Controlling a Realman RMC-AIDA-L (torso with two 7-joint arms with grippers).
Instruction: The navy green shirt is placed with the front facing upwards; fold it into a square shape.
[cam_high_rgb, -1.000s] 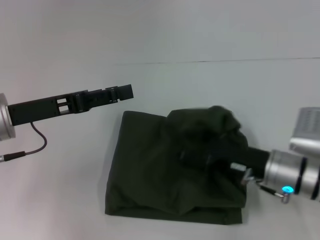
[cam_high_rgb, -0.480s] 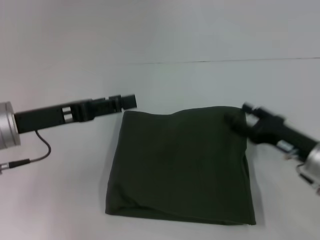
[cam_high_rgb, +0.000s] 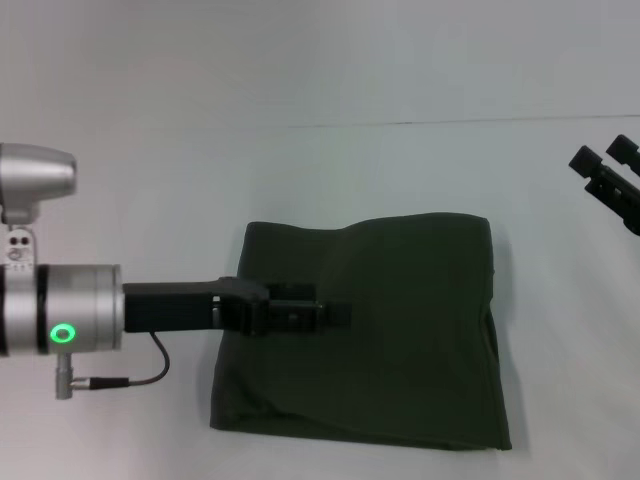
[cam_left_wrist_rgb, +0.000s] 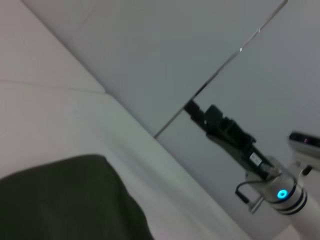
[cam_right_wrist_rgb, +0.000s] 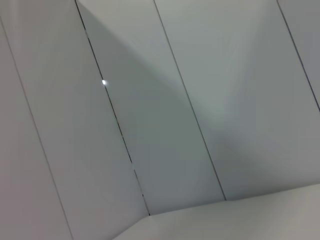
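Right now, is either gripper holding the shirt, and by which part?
Nothing is held. The right gripper is open, off to the side. The left gripper is over the folded shirt; no cloth is lifted or pinched.

Bare table (cam_high_rgb: 380, 170) rings the folded shirt (cam_high_rgb: 400, 330); only the left hand (cam_high_rgb: 335, 316) overhangs it

From my feed, the navy green shirt (cam_high_rgb: 380, 330) lay folded at centre of the worktop (cam_high_rgb: 150, 180). Left claw (cam_high_rgb: 335, 316) sat over the shirt's left half. Right claw (cam_high_rgb: 603, 156) was off to the right, well apart from it.
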